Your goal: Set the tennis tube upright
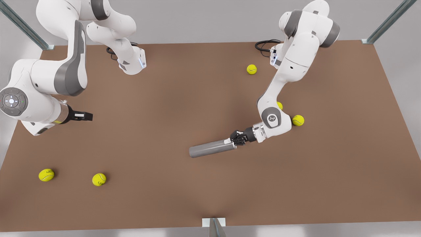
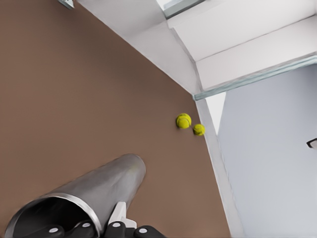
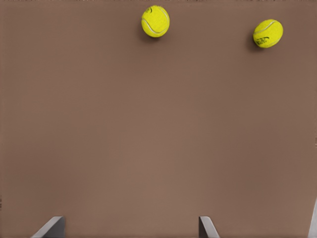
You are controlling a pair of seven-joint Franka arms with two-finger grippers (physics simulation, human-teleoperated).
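Note:
The grey tennis tube (image 1: 210, 148) lies on its side on the brown table, near the middle. My left gripper (image 1: 234, 142) is at the end of the tube toward the front view's right, shut on the rim. In the left wrist view the tube (image 2: 99, 188) stretches away from my left gripper (image 2: 106, 229), its open mouth close to the camera, with one finger inside the wall and one outside. My right gripper (image 1: 87, 116) hovers at the front view's left, far from the tube. The right wrist view shows my right gripper (image 3: 131, 228) open above the table, with two tennis balls ahead of it.
Yellow-green tennis balls lie scattered: two at the front left (image 1: 46, 174) (image 1: 99, 179), one at the back (image 1: 252, 69), one (image 1: 298, 120) beside the left arm's elbow, another (image 1: 279, 105) half hidden behind it. Metal frame posts (image 1: 213, 227) stand at the table's edges.

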